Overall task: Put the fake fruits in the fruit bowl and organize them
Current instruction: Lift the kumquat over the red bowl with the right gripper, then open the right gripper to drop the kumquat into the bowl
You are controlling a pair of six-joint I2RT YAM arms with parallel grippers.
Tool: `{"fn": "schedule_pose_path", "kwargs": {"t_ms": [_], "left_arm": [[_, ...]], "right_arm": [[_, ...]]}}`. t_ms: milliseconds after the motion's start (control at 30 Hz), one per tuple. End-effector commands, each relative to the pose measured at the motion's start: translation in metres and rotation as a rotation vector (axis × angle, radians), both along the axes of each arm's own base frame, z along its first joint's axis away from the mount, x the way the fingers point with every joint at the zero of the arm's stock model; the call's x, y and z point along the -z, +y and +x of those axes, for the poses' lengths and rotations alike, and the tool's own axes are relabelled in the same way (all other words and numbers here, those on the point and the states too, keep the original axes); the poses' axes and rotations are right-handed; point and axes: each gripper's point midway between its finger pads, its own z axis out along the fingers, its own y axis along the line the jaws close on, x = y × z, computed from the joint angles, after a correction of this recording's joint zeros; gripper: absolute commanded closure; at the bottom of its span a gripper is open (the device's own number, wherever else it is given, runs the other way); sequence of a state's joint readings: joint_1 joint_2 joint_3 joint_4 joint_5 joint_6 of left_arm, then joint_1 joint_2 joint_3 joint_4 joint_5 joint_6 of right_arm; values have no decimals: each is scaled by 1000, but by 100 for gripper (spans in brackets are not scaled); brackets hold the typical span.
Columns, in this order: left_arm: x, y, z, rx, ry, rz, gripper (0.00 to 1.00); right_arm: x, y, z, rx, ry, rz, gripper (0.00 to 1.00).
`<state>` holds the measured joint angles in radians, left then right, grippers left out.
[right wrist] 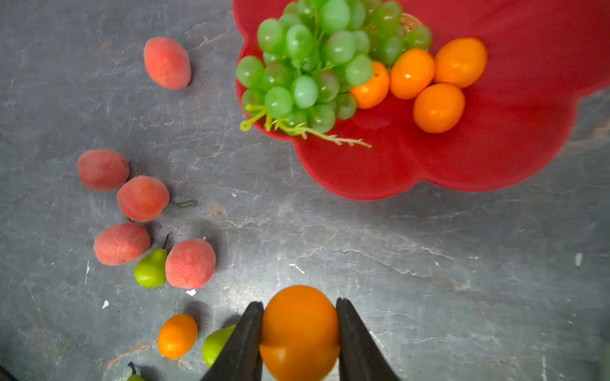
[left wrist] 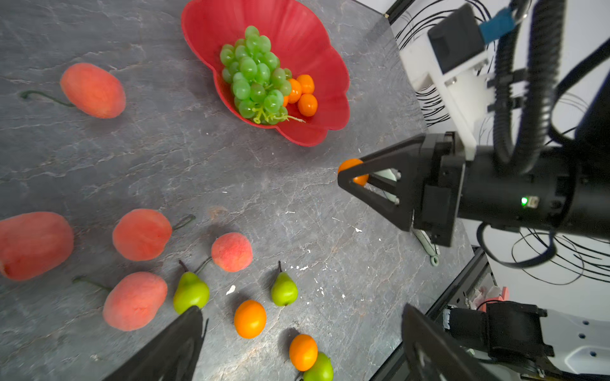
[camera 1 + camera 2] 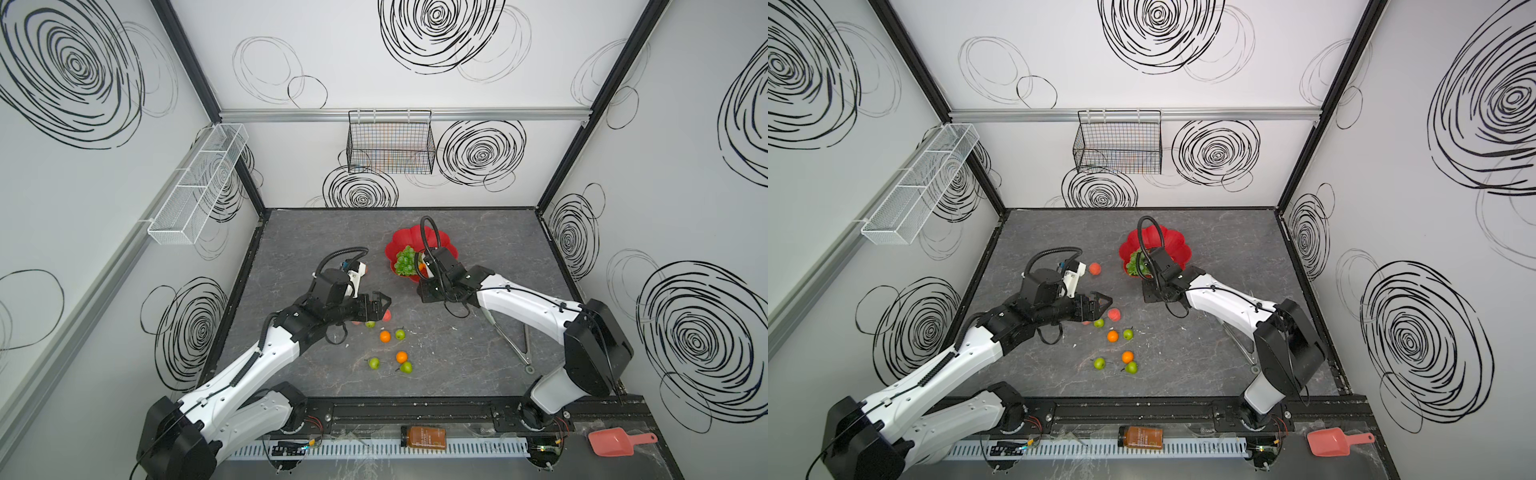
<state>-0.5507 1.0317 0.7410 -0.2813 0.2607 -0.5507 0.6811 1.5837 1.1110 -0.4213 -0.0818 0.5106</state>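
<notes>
Task is standing partly done. The fruit bowl (image 1: 495,148) is holding the grape bunch (image 1: 317,59) and four bowl oranges (image 1: 439,107). The right gripper (image 1: 299,303) is pinching a held orange (image 1: 299,333) short of the bowl; the left gripper (image 2: 301,310) is hanging spread and empty. Five peaches (image 1: 142,198), two loose oranges (image 2: 250,318) and apparently four green fruits (image 2: 284,290) are waiting on the table (image 1: 429,264).

The fruit bowl (image 2: 297,33) looks like smooth red plastic. Each orange (image 1: 439,107) shines glossy, while the peaches (image 1: 142,198) are matt and fuzzy.
</notes>
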Motion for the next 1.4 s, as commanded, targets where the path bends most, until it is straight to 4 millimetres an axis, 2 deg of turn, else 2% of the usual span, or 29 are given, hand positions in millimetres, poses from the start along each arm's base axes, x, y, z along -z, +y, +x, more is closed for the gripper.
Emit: {"fn": "schedule_pose_path", "kwargs": {"t_ms": [0,333,500,600,700,833,1133,1367], "left_arm": [[-31,-17,20,17,-112,-51,4],[-50,-45,56,98,-185,-23,4],[-53,-47,78,109,-216,-22,4],[-46,-42,89,115,-207,-40,4],[-35,-30,97,102,-172,-69,4],[-33,-17,103,78,-154,-101,4],[-31,-17,103,84,-146,-109,4],[-31,-17,103,85,-143,-112,4]], "right_arm": [[-11,-13,11,19,-23,-13,64],[-7,-20,61,54,-20,-58,65],[0,-24,81,75,-4,-69,65],[7,-25,90,80,12,-72,65],[17,-23,94,71,36,-91,65],[29,-21,98,68,57,-105,65],[50,-18,106,59,88,-140,65],[58,-18,110,60,96,-148,59]]}}
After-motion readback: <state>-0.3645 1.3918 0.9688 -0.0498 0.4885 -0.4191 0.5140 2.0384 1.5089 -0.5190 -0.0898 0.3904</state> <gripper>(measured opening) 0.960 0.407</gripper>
